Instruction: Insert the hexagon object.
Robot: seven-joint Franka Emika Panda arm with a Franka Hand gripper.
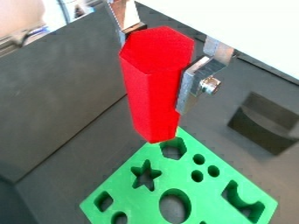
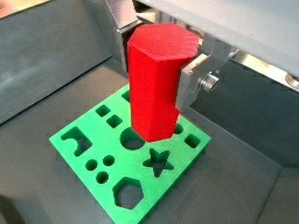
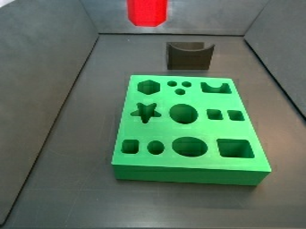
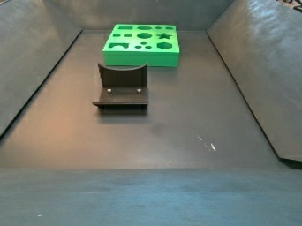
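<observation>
My gripper (image 1: 155,74) is shut on the red hexagon object (image 1: 152,83), which hangs upright between the silver fingers (image 1: 193,83); both wrist views show the grip (image 2: 158,68). The peg is held high above the green board (image 1: 125,186), well clear of it. In a side view only the peg's lower end (image 3: 147,11) shows, at the top edge beyond the board (image 3: 245,134); the gripper is out of frame there. The board's hexagon hole (image 3: 146,87) is open at its far left corner. The other side view shows the board (image 4: 141,55) but neither the peg nor the gripper.
The dark fixture (image 3: 188,55) stands on the floor just beyond the board's far edge and shows in a wrist view (image 1: 263,122) and a side view (image 4: 122,86). Dark sloping walls enclose the bin floor (image 4: 177,141). The board has several other shaped holes.
</observation>
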